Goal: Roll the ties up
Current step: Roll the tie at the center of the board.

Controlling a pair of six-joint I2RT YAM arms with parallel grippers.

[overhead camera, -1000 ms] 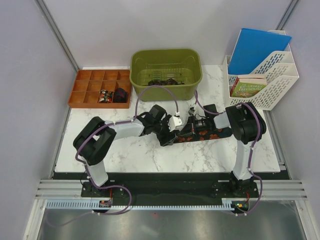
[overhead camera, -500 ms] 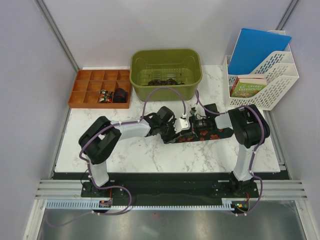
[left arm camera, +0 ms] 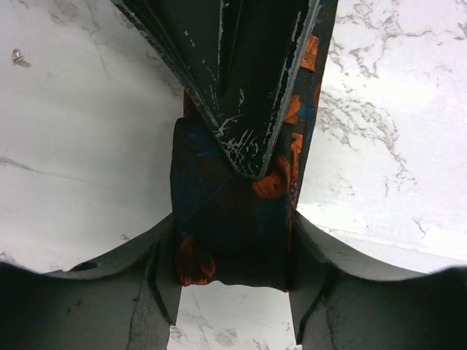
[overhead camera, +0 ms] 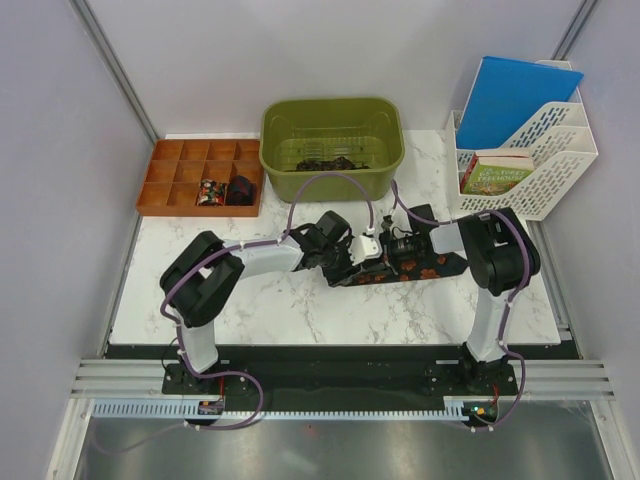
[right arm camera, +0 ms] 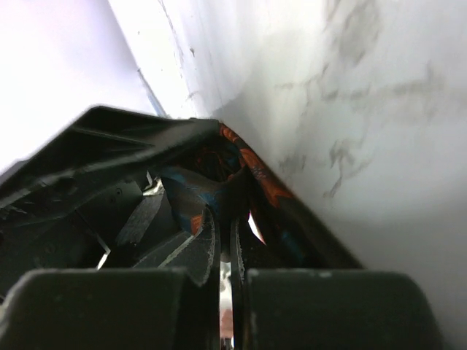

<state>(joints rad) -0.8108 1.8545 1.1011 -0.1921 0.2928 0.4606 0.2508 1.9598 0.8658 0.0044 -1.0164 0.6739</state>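
Note:
One of the ties, black with orange-red blotches, lies flat across the middle of the marble table. My left gripper is at its left end. In the left wrist view the tie fills the gap between the fingers, which sit at both of its edges. My right gripper reaches in from the right. Its scratched dark fingers come down onto the tie from the top of that view. In the right wrist view this gripper is shut, with bunched tie fabric at its tips.
A green bin at the back holds dark coils. An orange compartment tray at the back left holds another dark coil. A white file rack with a blue folder and a book stands at the back right.
My left arm has hardly moved, and its jaws have closed in on the tie's edges. The right gripper has stayed shut and has hardly moved.

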